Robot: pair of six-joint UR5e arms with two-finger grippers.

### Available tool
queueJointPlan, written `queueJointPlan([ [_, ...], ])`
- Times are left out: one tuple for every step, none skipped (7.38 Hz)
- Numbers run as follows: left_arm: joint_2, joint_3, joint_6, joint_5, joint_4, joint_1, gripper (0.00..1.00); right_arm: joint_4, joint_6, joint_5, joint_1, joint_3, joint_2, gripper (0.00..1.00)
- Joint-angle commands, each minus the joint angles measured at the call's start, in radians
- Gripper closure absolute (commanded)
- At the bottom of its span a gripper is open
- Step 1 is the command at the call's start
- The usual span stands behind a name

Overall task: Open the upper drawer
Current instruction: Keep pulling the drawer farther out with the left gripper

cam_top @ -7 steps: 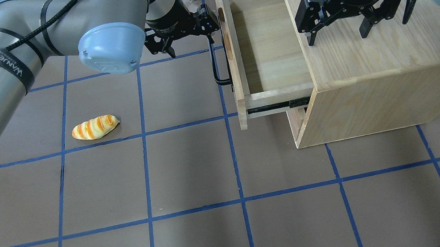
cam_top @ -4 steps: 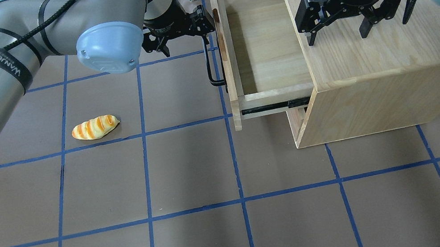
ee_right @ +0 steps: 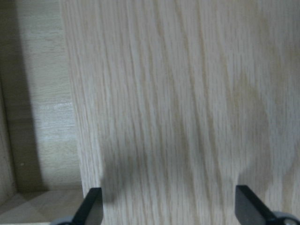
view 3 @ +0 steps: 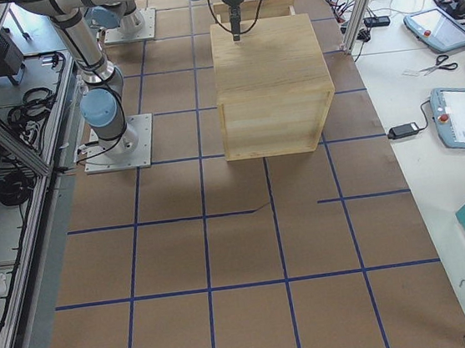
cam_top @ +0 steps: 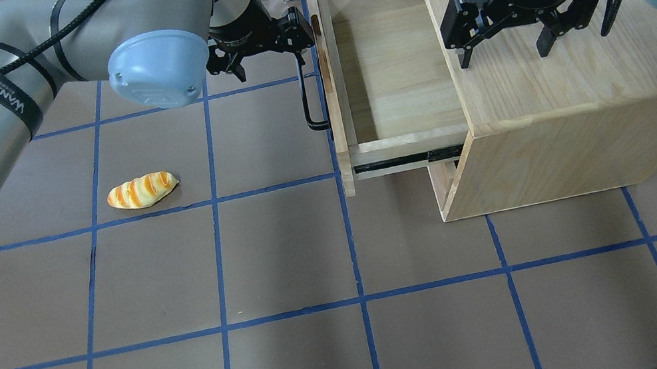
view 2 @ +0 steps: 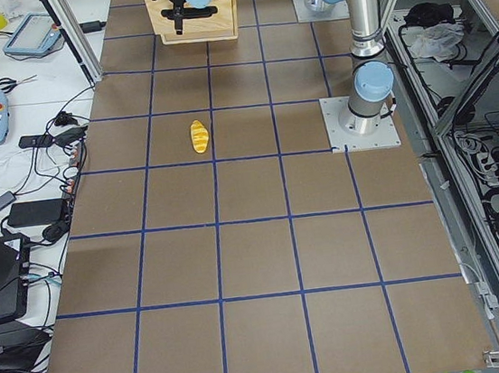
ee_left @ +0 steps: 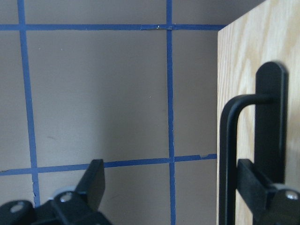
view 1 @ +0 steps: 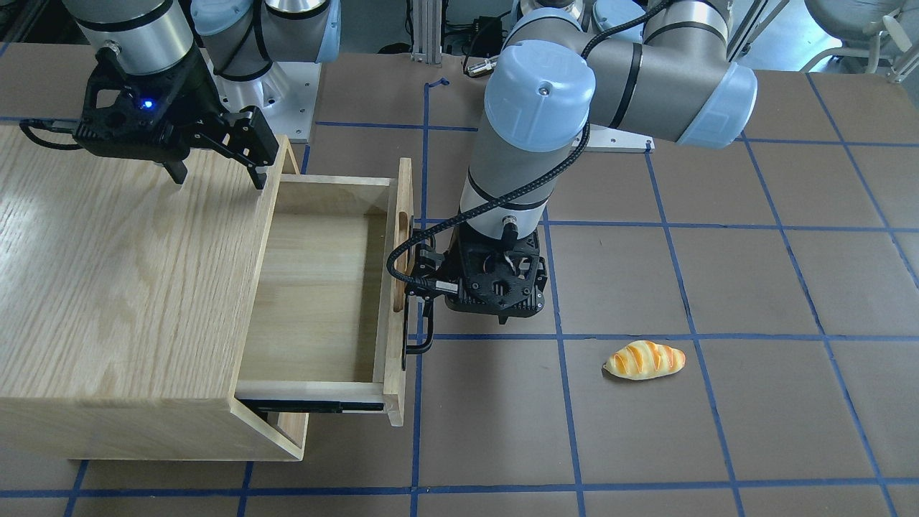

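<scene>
The upper drawer is a shallow light-wood box, pulled well out of the oak cabinet toward the left; it is empty inside. It also shows in the front view. Its black bar handle runs along the front panel. My left gripper is open at the far end of the handle; in the left wrist view one finger sits behind the bar, the other finger is out over the table. My right gripper is open, fingertips at the cabinet top.
A toy bread roll lies on the brown table left of the drawer, also in the front view. A black slide rail shows under the drawer's near side. A lower drawer front sits in the cabinet.
The drawer has slid further out to the left, and my left gripper has moved left with the handle. The right gripper has stayed on the cabinet top.
</scene>
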Motion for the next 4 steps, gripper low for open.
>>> queueJointPlan([
  [0.002, 0.0, 0.016, 0.011, -0.003, 0.003, 0.0, 0.0, 0.0, 0.0, 0.0, 0.0, 0.0, 0.0],
  [0.003, 0.0, 0.038, 0.013, -0.003, 0.009, 0.0, 0.0, 0.0, 0.001, 0.0, 0.0, 0.0, 0.0],
  [0.005, 0.0, 0.047, 0.023, -0.005, 0.021, 0.0, 0.0, 0.0, 0.001, -0.001, 0.0, 0.0, 0.0],
  [0.005, -0.002, 0.073, 0.025, -0.003, 0.023, 0.0, 0.0, 0.0, 0.0, 0.0, 0.0, 0.0, 0.0],
])
